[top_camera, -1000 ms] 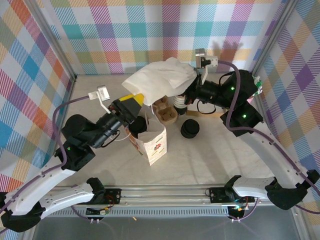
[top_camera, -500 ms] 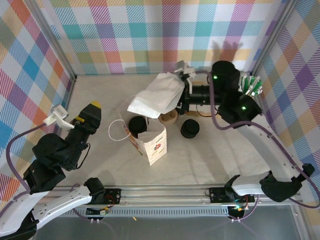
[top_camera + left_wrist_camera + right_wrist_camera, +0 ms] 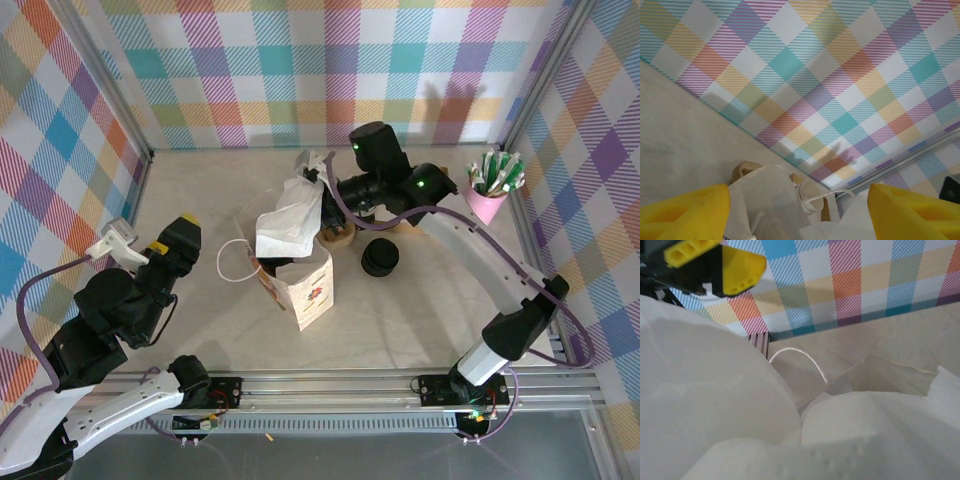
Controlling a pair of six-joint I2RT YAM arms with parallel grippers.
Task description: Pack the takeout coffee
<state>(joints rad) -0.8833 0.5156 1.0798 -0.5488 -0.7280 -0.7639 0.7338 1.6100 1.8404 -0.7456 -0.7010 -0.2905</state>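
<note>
Now the right gripper pinches a napkin over the bag, apparently to tuck it in; at the bag's nine o'clock, the left gripper hangs open, clear.

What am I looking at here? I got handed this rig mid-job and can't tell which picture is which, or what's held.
These are two robot arms bolted at the near edge of a table. The wide picture looks down from above and behind them; the other two come from a camera on each wrist. On the table stand a white paper bag, a stack of black lids and a pink cup of sticks. The right fingers are shut on a white napkin that hangs over the bag's mouth and hides most of what is inside. The left fingers, yellow, stand open and empty, left of the bag.
</note>
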